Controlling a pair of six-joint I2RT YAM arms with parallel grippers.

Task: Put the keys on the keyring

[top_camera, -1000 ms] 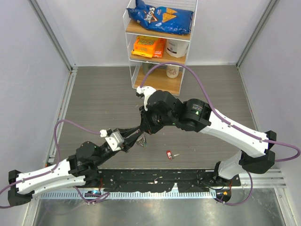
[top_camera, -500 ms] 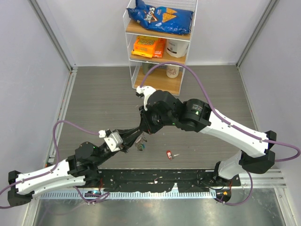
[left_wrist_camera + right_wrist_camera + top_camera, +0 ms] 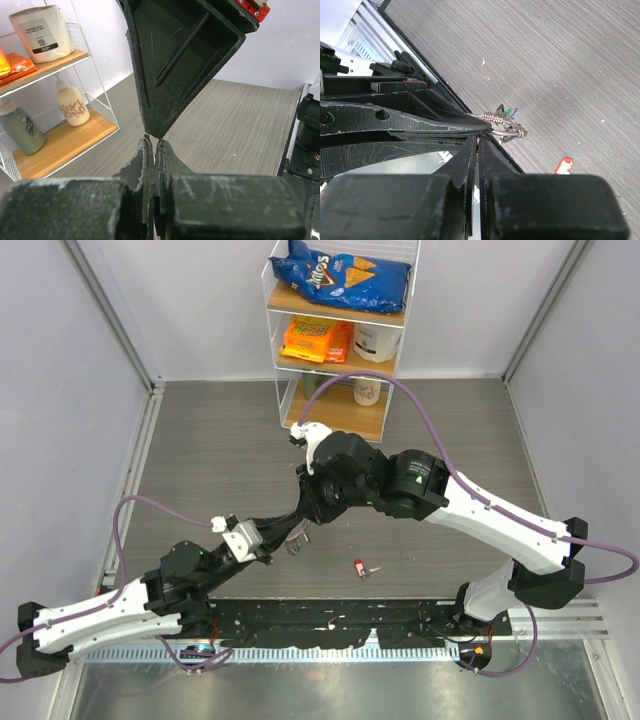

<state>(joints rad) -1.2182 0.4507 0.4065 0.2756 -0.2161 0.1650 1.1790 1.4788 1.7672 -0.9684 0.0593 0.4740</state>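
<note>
Starting on the left: the left gripper (image 3: 153,144) reaches in high over the table (image 3: 220,450), its fingers clenched to a hairline gap. From the right wrist view its tip looks to be nipping the wire of the keyring (image 3: 512,131), which juts out just past it.

The ring hangs above the table at the middle of the scene. Bunched against it are a green key (image 3: 509,113) and a blue key (image 3: 514,112), which by the look of it are threaded on.

Next comes the right gripper (image 3: 477,144), nose to nose with the left one, tips all but touching. Its fingers are pressed together too, but whether they also bite the wire I cannot tell; the ring sits right at their tip.

Further right and nearer lies the red key (image 3: 564,165), flat on the table and well apart from both grippers — the one left to do, I reckon.

The step in hand reads as a regrip of the ring. To do it well, one gripper should hold the bare wire firmly, clear of the hanging keys, with the ring's opening exposed. Only then should the other let go — a slack pinch here and the ring twists or drops. The red key wants picking up with its hole left free.
</note>
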